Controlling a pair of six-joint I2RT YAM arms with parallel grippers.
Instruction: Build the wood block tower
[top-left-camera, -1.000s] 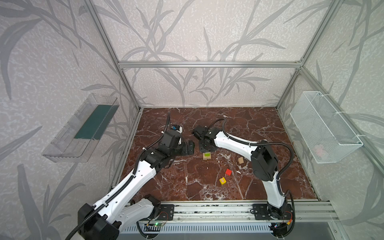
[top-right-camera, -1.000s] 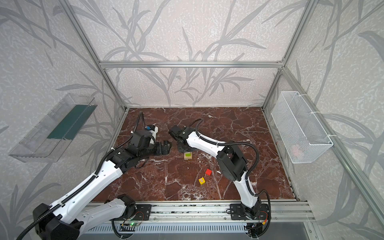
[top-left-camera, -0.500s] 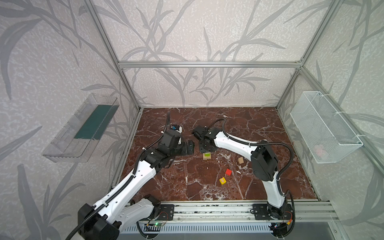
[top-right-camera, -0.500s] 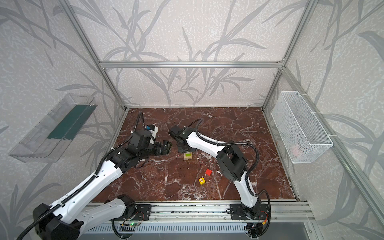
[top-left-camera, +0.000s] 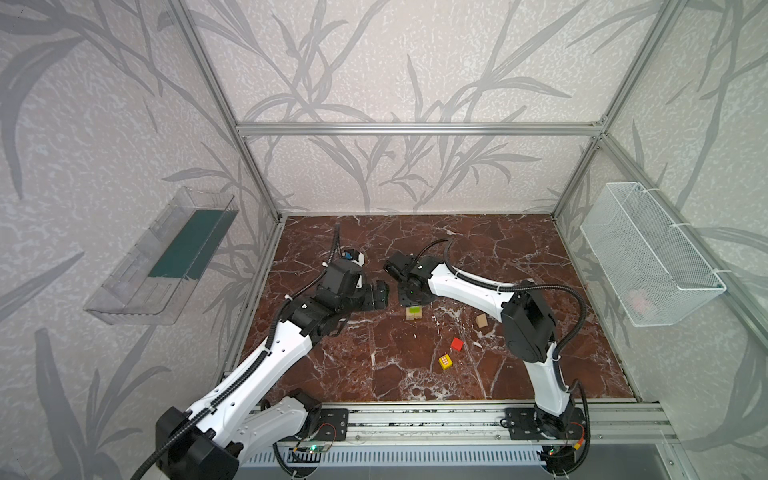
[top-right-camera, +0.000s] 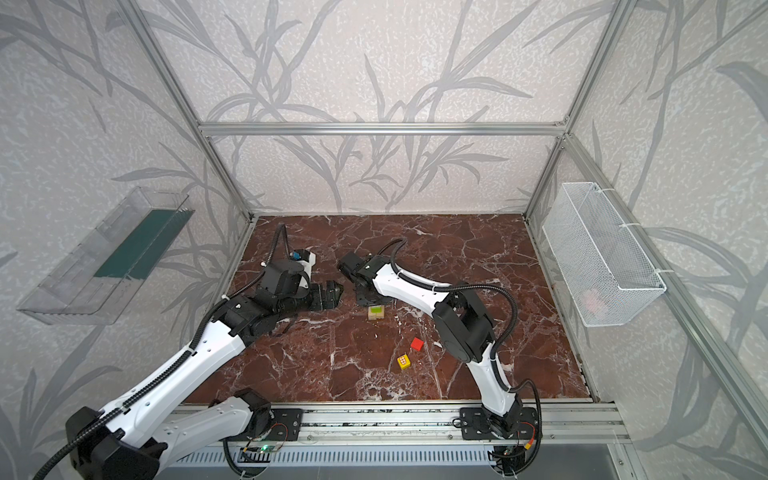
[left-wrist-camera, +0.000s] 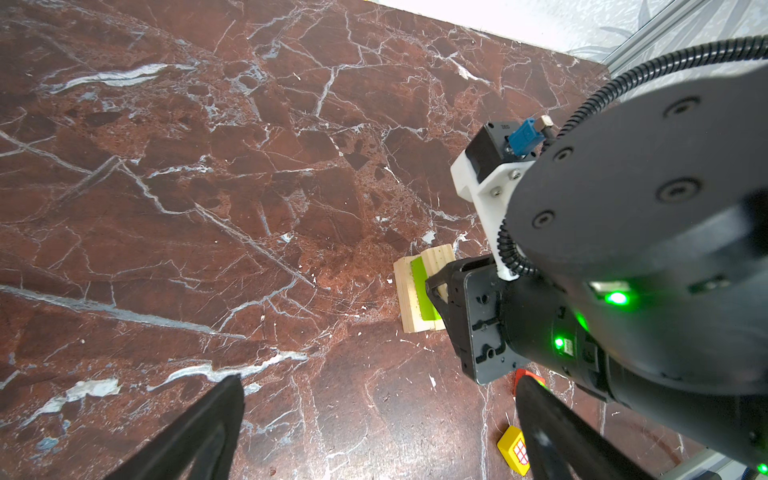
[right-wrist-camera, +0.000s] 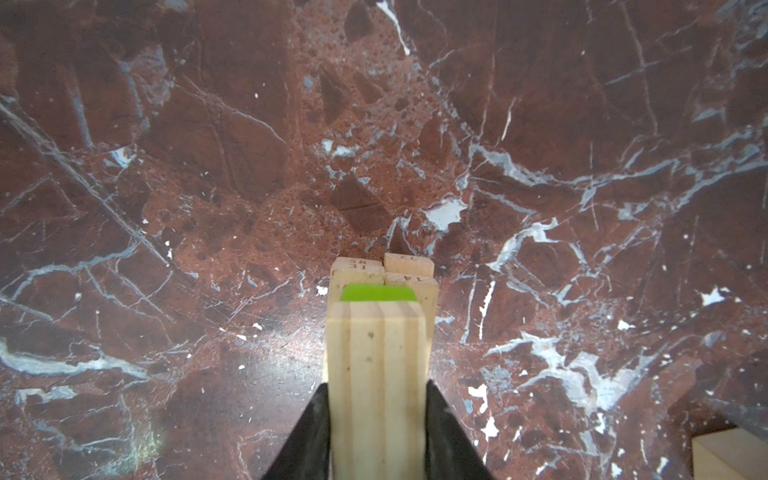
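The wood block tower (top-left-camera: 413, 313) (top-right-camera: 376, 312) is a low stack in the middle of the floor: tan bars (right-wrist-camera: 358, 271) side by side with a lime-green bar (right-wrist-camera: 377, 293) (left-wrist-camera: 420, 286) laid on them. My right gripper (right-wrist-camera: 377, 384) (top-left-camera: 409, 296) is shut on another tan bar (right-wrist-camera: 377, 357), held lengthwise just over the green one; whether it rests on it I cannot tell. My left gripper (left-wrist-camera: 378, 415) (top-left-camera: 380, 293) stands open and empty to the left of the stack. A red cube (top-left-camera: 457, 344) (top-right-camera: 417, 344) and a yellow patterned cube (top-left-camera: 445, 361) (left-wrist-camera: 514, 451) lie loose nearer the front.
One loose tan block (top-left-camera: 482, 321) lies beside the right arm's elbow. A white wire basket (top-left-camera: 648, 257) hangs on the right wall and a clear tray (top-left-camera: 166, 257) on the left wall. Aluminium frame posts edge the marble floor (top-left-camera: 415, 374).
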